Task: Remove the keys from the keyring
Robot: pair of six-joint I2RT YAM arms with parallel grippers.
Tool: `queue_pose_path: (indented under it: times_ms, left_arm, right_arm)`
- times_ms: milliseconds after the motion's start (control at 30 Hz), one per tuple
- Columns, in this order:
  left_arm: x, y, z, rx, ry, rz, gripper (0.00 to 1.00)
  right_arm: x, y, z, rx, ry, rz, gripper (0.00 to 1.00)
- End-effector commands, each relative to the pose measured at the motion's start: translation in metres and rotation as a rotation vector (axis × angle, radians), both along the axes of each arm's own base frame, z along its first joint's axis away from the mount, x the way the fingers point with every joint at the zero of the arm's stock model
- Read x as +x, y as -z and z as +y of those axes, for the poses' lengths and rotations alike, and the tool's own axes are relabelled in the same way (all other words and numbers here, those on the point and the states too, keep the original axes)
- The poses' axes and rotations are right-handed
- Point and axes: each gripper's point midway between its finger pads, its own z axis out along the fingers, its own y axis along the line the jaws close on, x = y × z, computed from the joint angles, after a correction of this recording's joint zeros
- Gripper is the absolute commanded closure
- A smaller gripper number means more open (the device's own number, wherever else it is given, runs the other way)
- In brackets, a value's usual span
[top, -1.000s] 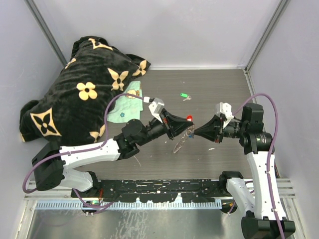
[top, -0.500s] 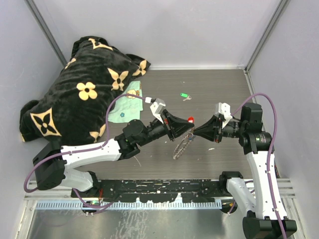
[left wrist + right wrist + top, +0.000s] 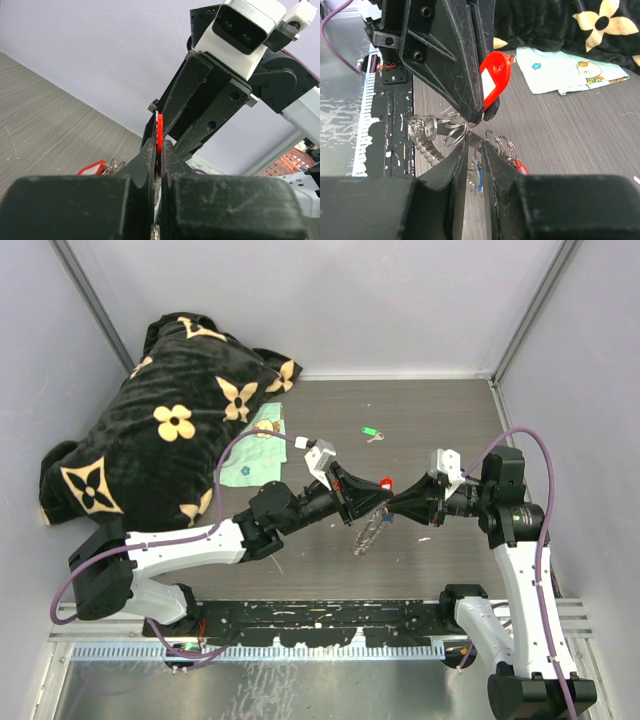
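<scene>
- The left gripper [image 3: 378, 493] is clamped flat on a red tag [image 3: 495, 79]. Its jaws are pressed together with only the thin edge of the plastic showing between them.
- The right gripper [image 3: 474, 147] meets it tip to tip over the middle of the bench [image 3: 440, 430], a little nearer the right edge. Its jaws are drawn in to a narrow slit. A thin wire loop and a blue tag [image 3: 479, 180] sit in that slit, but I cannot tell whether the jaws actually pinch them.
- Just beneath the two tips hangs a cluster of small split rings [image 3: 451, 131], with a second red tag [image 3: 521, 166] low in the bunch. The keys themselves are too tangled to tell apart.
- The keyring [image 3: 369, 531] dangles below the grippers with its bumpy chain-like rim hanging down. It looks held off the bench surface.
- Well apart from this, toward the far edge, a green-tagged key [image 3: 369, 431] lies loose on the bench.
- A pale green printed cloth [image 3: 245, 462] lies flat behind the left arm — one edge is tucked beside a black blanket with cream flowers [image 3: 170, 410] heaped in the far left corner.
</scene>
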Motion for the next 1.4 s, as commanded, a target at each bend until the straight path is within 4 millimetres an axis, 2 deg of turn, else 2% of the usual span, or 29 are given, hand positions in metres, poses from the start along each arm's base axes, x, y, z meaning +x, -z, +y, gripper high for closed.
queue_pose_path:
  times_ms: [0,400,867,1267,1367]
  left_arm:
    - [-0.009,-0.068,0.006,-0.186,0.02,-0.072,1.0]
    - [-0.005,-0.065,0.007,-0.19,-0.011,-0.05,1.0]
    - [-0.008,-0.066,0.006,-0.195,-0.008,-0.046,1.0]
    - [-0.009,-0.064,0.007,-0.192,-0.008,-0.047,1.0]
    - [-0.009,-0.062,0.01,-0.188,-0.015,-0.053,1.0]
  right_arm:
    - [0.001,-0.016,0.002,0.002,-0.027,-0.083,0.77]
    - [-0.016,-0.019,0.006,0.019,-0.098,-0.133,0.71]
    - [-0.018,-0.018,0.006,0.021,-0.099,-0.126,0.71]
    - [-0.018,-0.02,0.005,0.016,-0.091,-0.126,0.98]
    - [-0.017,-0.019,0.004,0.005,-0.079,-0.121,0.99]
